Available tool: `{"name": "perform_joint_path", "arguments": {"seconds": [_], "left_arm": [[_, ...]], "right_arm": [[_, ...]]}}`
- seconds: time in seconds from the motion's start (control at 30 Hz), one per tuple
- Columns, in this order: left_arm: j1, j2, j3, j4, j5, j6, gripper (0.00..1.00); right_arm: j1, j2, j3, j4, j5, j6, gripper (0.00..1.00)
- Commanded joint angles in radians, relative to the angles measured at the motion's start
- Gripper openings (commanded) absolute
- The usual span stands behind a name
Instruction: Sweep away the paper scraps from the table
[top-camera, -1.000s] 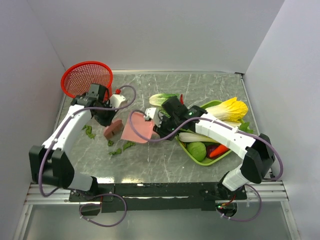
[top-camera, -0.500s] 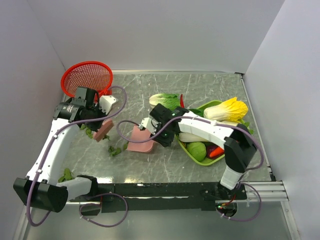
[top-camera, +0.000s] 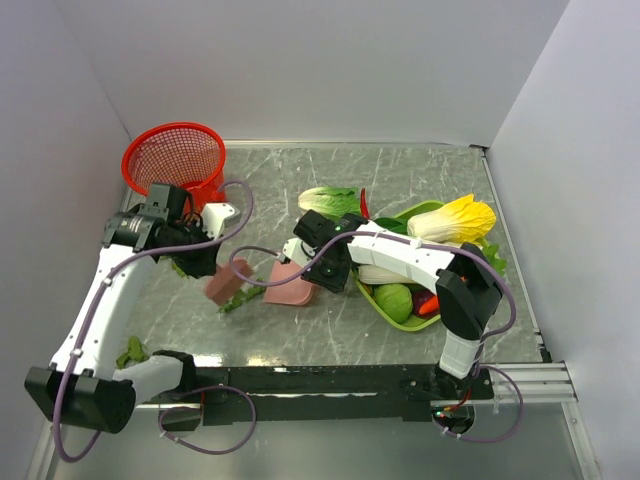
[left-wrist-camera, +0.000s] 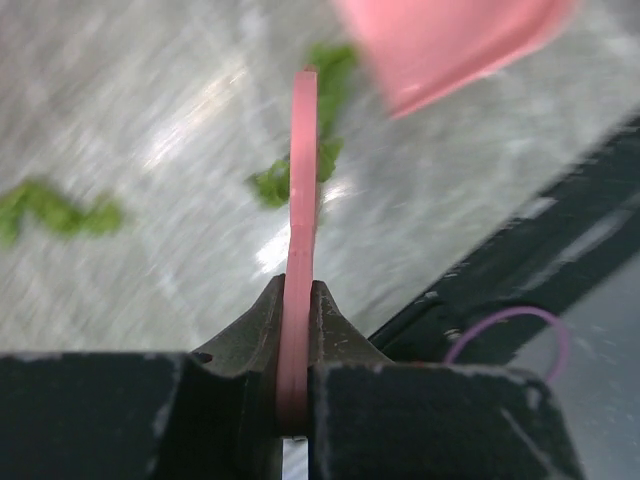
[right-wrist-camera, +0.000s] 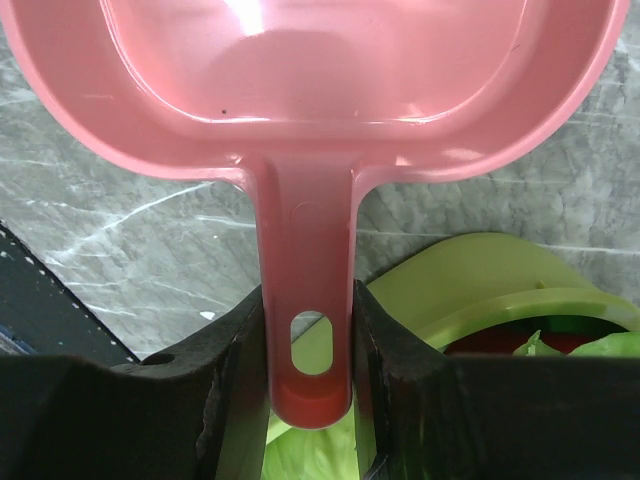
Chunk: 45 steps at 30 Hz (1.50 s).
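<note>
Small dark green paper scraps (top-camera: 241, 298) lie on the marble table (top-camera: 330, 335) between a flat pink scraper (top-camera: 224, 286) and a pink dustpan (top-camera: 289, 284). More scraps lie behind the left arm (top-camera: 180, 268) and near the front left edge (top-camera: 131, 350). My left gripper (top-camera: 205, 262) (left-wrist-camera: 297, 300) is shut on the scraper (left-wrist-camera: 302, 180), seen edge-on, with scraps (left-wrist-camera: 300, 170) just beyond its tip. My right gripper (top-camera: 322, 262) (right-wrist-camera: 307, 300) is shut on the dustpan's handle (right-wrist-camera: 305, 270). The pan (right-wrist-camera: 320, 80) is empty and its mouth faces the scraper.
A red mesh basket (top-camera: 175, 155) stands at the back left. A lime green tray (top-camera: 402, 324) (right-wrist-camera: 480, 290) of toy vegetables sits right of the dustpan, with a pale cabbage (top-camera: 330, 200) behind the dustpan and a yellow one (top-camera: 455, 218) on the tray. The metal frame runs along the near edge.
The left gripper has lifted the scraper higher above the table. The right gripper has set the dustpan lower on the table, slightly nearer the front edge.
</note>
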Motion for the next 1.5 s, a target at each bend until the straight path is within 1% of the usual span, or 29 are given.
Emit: {"name": "perform_joint_path", "arguments": {"seconds": [0.0, 0.07, 0.13, 0.17, 0.27, 0.33, 0.37, 0.4, 0.47, 0.5, 0.53, 0.57, 0.6, 0.67, 0.7, 0.77, 0.8, 0.83, 0.87, 0.93, 1.0, 1.03, 1.07, 1.2, 1.27, 1.33, 1.37, 1.47], "left_arm": [[0.002, -0.083, -0.027, -0.002, 0.248, 0.076, 0.10], [0.009, -0.125, -0.061, 0.022, 0.214, 0.090, 0.09], [0.017, -0.145, -0.074, 0.019, 0.205, 0.125, 0.03], [0.017, -0.152, -0.085, 0.044, 0.147, 0.104, 0.01], [0.017, -0.159, -0.081, 0.071, 0.065, 0.053, 0.01], [0.017, -0.159, -0.070, 0.075, 0.042, 0.027, 0.01], [0.017, -0.157, -0.064, 0.087, 0.012, 0.002, 0.01], [0.017, -0.151, -0.061, 0.094, -0.061, -0.021, 0.01], [0.018, -0.145, -0.062, 0.081, -0.100, -0.012, 0.01], [0.020, -0.136, -0.065, 0.073, -0.091, -0.009, 0.01], [0.023, -0.128, -0.067, 0.070, -0.053, -0.004, 0.01], [0.025, -0.117, -0.046, 0.002, 0.011, 0.014, 0.01], [0.025, -0.104, -0.030, -0.045, 0.204, 0.039, 0.01], [0.026, -0.053, -0.004, -0.141, 0.365, 0.114, 0.01], [0.029, -0.038, 0.005, -0.142, 0.402, 0.151, 0.01], [0.034, -0.033, 0.008, -0.120, 0.386, 0.143, 0.01], [0.038, -0.040, -0.008, -0.059, 0.354, 0.136, 0.01], [0.040, -0.045, -0.034, -0.021, 0.247, 0.083, 0.01], [0.041, -0.047, -0.060, -0.013, 0.226, 0.096, 0.01], [0.051, -0.051, -0.078, -0.048, 0.219, 0.184, 0.01], [0.051, -0.063, -0.110, -0.015, 0.125, 0.168, 0.01], [0.051, -0.068, -0.120, 0.043, 0.078, 0.116, 0.01], [0.051, -0.073, -0.137, 0.062, -0.008, 0.104, 0.01], [0.054, -0.094, -0.128, 0.078, -0.085, 0.110, 0.01], [0.055, -0.102, -0.102, 0.056, -0.082, 0.122, 0.01], [0.057, -0.116, -0.082, 0.030, -0.036, 0.151, 0.01], [0.057, -0.122, -0.058, -0.011, -0.001, 0.168, 0.01], [0.057, -0.148, -0.050, -0.091, 0.181, 0.244, 0.01]], "right_arm": [[0.006, 0.011, 0.039, -0.016, 0.009, 0.016, 0.00], [0.008, 0.007, 0.033, -0.016, 0.012, 0.014, 0.00], [0.008, 0.002, 0.029, -0.013, 0.018, 0.011, 0.00], [0.008, 0.003, 0.029, -0.016, 0.017, 0.008, 0.00], [0.006, 0.011, 0.039, -0.022, 0.000, 0.011, 0.00], [0.006, 0.016, 0.047, -0.022, 0.000, 0.014, 0.00], [0.008, 0.017, 0.050, -0.022, 0.003, 0.014, 0.00], [0.008, 0.020, 0.050, -0.021, 0.006, 0.014, 0.00], [0.009, 0.025, 0.050, -0.019, 0.011, 0.013, 0.00], [0.008, 0.026, 0.050, -0.019, 0.011, 0.014, 0.00], [0.008, 0.031, 0.052, -0.019, 0.009, 0.017, 0.00], [0.008, 0.037, 0.053, -0.021, 0.000, 0.019, 0.00], [0.008, 0.039, 0.055, -0.021, -0.003, 0.020, 0.00], [0.008, 0.042, 0.061, -0.019, -0.008, 0.027, 0.00], [0.008, 0.043, 0.062, -0.019, -0.005, 0.027, 0.00], [0.008, 0.043, 0.059, -0.015, 0.000, 0.027, 0.00], [0.008, 0.042, 0.053, -0.012, 0.004, 0.027, 0.00], [0.006, 0.039, 0.052, -0.010, 0.003, 0.027, 0.00], [0.006, 0.037, 0.049, -0.010, 0.003, 0.028, 0.00], [0.005, 0.036, 0.046, -0.010, 0.004, 0.030, 0.00], [0.003, 0.034, 0.046, -0.010, 0.011, 0.028, 0.00], [0.003, 0.034, 0.046, -0.010, 0.017, 0.027, 0.00], [0.000, 0.036, 0.049, -0.010, 0.020, 0.025, 0.00], [-0.004, 0.039, 0.067, -0.041, 0.038, 0.019, 0.00], [-0.010, 0.033, 0.073, -0.073, 0.038, 0.020, 0.00], [-0.012, 0.008, 0.049, -0.062, 0.043, 0.011, 0.00], [-0.014, -0.025, 0.038, -0.043, 0.043, 0.007, 0.00], [-0.018, -0.072, 0.023, -0.029, 0.049, 0.026, 0.00]]}}
